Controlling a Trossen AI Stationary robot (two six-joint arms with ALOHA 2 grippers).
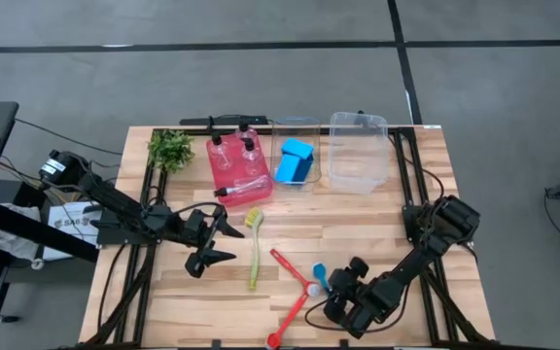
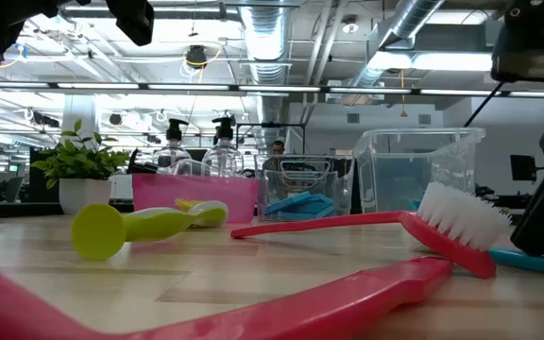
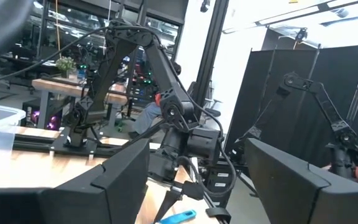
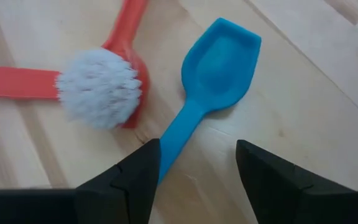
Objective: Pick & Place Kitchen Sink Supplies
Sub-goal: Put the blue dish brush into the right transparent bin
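you're lining up the grab: your right gripper (image 4: 197,165) hangs jaws apart over the blue spoon (image 4: 213,74) lying on the table by the red brush (image 4: 101,87), so drop straight down and close on its handle.

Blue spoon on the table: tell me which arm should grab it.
Right. The right gripper hangs open directly over the blue spoon, its handle running between the fingers. The left gripper sits farther off, beside the yellow-green brush.
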